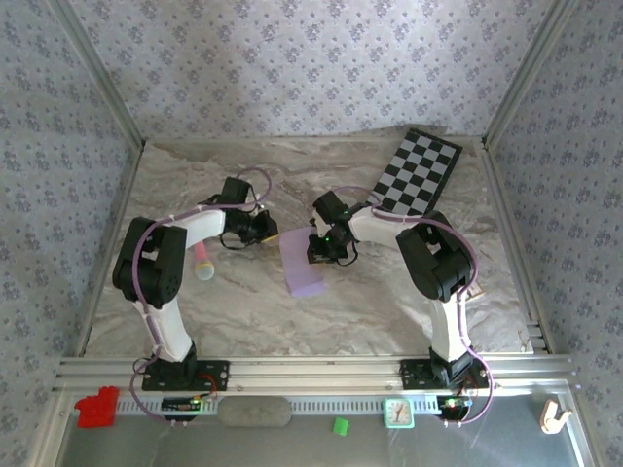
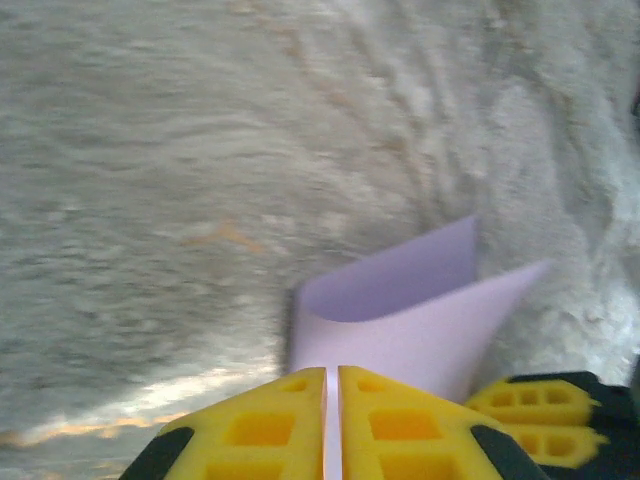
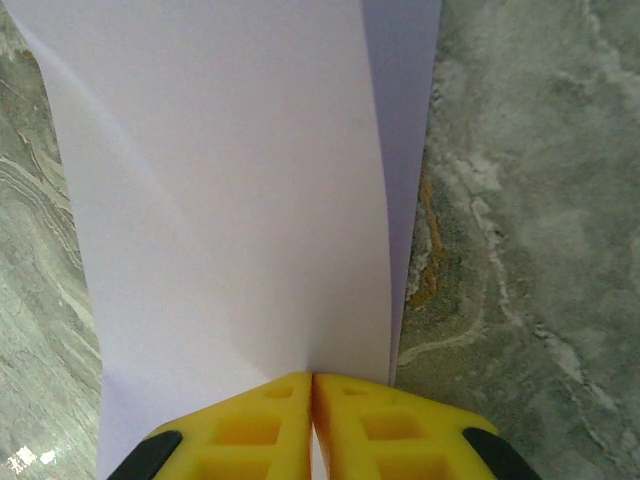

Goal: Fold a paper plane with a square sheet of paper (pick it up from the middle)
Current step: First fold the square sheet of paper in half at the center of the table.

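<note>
- Square sheet of paper [image 1: 304, 263] is being pinched by the right arm alone, its pale lilac halves bending over each other into a loose, open-sided fold.
- Left gripper [image 2: 332, 372] is shut beside the sheet [image 2: 400, 320], its yellow fingers [image 2: 270, 425] pressed together with only a sliver of lilac showing between them.
- Right gripper [image 3: 312, 378] is closing tight on the paper [image 3: 230, 200], which is running straight out from its fingertips in two overlapping layers.
- Seen from above, the right gripper [image 1: 321, 248] is working between the sheet and the chequered board [image 1: 419, 172]; the left gripper [image 1: 268, 233] is on the side of the sheet away from the board.
- Paper is sitting nearer the arm bases than the board and to its left, apart from it, over the marbled table cover [image 1: 243, 311].
- Judging by the shape, the first centre fold is only forming: no sharp crease is showing, and the nose folds and wings are all remaining to be done.
</note>
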